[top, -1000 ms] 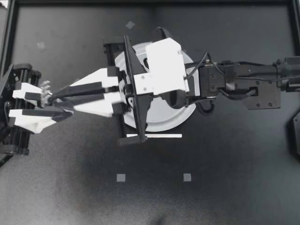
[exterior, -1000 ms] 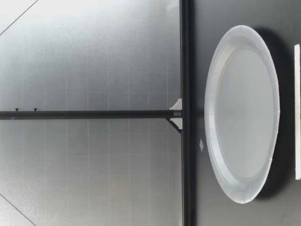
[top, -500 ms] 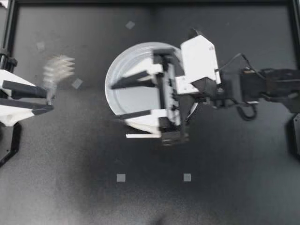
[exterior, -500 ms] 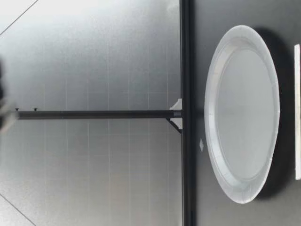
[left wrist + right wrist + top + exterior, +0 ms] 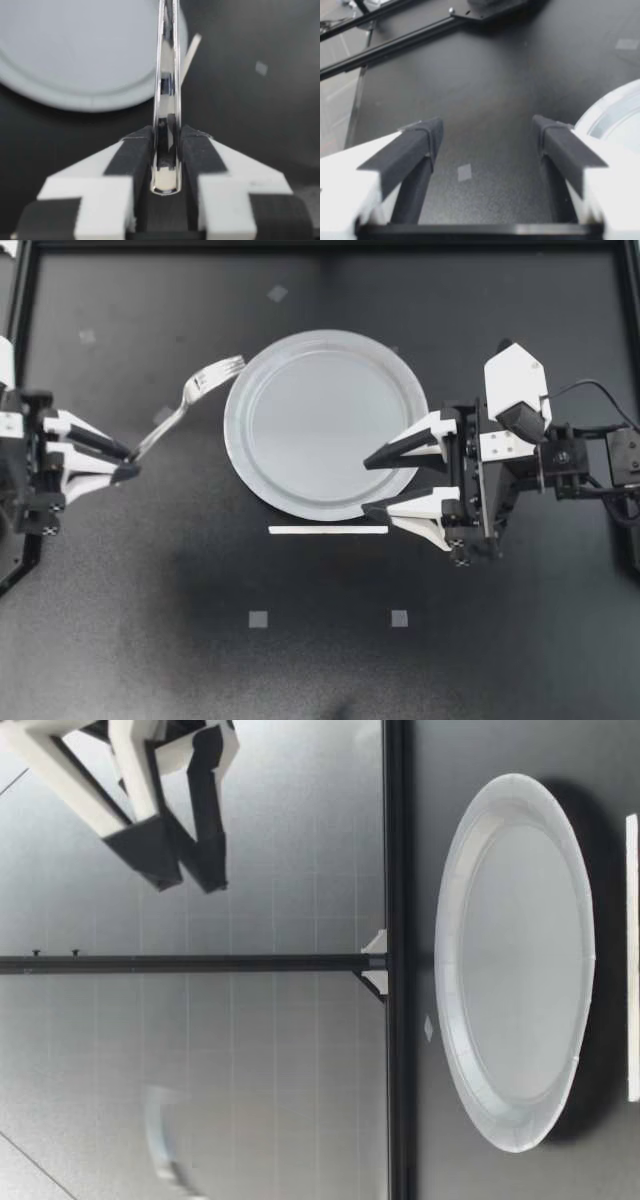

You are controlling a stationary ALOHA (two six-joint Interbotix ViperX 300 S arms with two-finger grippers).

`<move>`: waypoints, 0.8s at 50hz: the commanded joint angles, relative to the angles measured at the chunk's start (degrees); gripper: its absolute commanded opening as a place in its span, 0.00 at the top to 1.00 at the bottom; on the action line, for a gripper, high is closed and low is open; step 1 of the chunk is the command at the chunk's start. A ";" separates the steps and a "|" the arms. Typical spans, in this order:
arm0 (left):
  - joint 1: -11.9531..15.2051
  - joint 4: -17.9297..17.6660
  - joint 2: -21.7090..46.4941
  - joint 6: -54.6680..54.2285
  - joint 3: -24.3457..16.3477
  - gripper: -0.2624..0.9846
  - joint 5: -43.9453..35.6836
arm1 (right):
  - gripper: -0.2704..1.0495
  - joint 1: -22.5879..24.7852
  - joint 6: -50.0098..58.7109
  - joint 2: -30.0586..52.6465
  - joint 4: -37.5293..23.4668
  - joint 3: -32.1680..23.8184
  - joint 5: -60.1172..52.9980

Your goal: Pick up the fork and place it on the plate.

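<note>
**Change from the earlier frames.** Half a second before, our right arm had lain across the plate (image 5: 325, 420), hiding much of it. At this moment it had drawn back, and the right gripper (image 5: 368, 485) stood at the plate's right edge, fingertips just over the rim. The plate lay mostly uncovered and bare on the black table (image 5: 300, 670). The fork (image 5: 185, 405), a blur at the left before, now showed sharply. In the low view, where no arm had shown earlier, a gripper (image 5: 178, 872) with parted fingers hung high above the table. A pale blur in that view, at a like height, could not be identified.

**Fork and left gripper.** Our left gripper (image 5: 130, 462) was closed tight on the end of the fork's handle. In the left wrist view, the dark pads (image 5: 132, 160) pressed the handle from both sides, and the fork ran straight ahead from them toward the plate. Seen from above, the fork slanted away from the fingertips, its tines ending just beside the plate's upper-left rim, not over its well.

**Right gripper.** Its fingers were spread wide and held nothing. The right wrist view showed only table between them, with the plate's edge beside one finger.

**Other marks.** A thin white strip (image 5: 328, 530) lay just beside the plate's near rim.
</note>
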 commanded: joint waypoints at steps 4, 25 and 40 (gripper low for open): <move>0.18 0.09 4.75 -3.08 0.88 0.78 -2.46 | 0.26 0.62 -0.26 1.32 0.18 -0.26 -2.02; 0.18 0.44 21.80 0.18 -1.41 0.78 -0.70 | 0.26 0.79 -0.09 4.13 0.44 0.79 -4.57; 0.18 0.26 30.85 1.41 -3.08 0.78 -1.23 | 0.26 0.79 1.23 4.66 0.53 1.49 -5.71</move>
